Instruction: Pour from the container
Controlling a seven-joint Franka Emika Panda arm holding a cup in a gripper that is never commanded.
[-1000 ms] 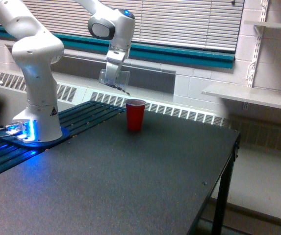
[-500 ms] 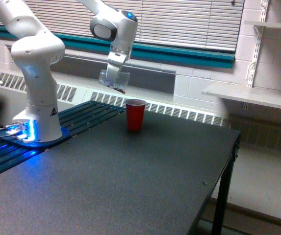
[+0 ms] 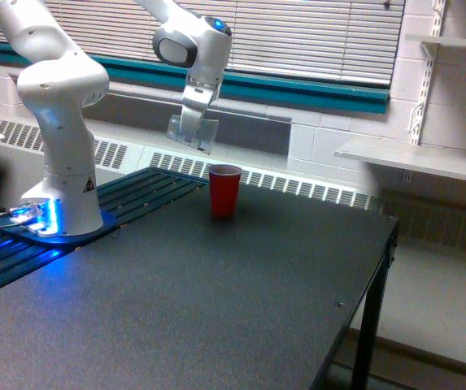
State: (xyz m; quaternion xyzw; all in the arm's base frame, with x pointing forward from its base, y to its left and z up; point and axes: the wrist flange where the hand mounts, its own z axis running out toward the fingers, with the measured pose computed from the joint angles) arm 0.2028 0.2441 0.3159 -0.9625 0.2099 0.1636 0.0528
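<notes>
The container (image 3: 193, 132), a small clear plastic cup, hangs tilted in the air with its mouth toward the exterior view's right. My gripper (image 3: 190, 122) is shut on it, just under the white wrist. It sits above and to the left of the red cup (image 3: 224, 190), which stands upright on the black table (image 3: 216, 301). I cannot make out what the container holds.
The arm's white base (image 3: 62, 195) stands at the left on a blue-lit plate. A radiator grille runs along the wall behind the table. The table's right edge drops off near a white shelf (image 3: 415, 158).
The gripper has lifted slightly and shifted right with the container. The dark bit at the container's lower lip seen earlier no longer shows.
</notes>
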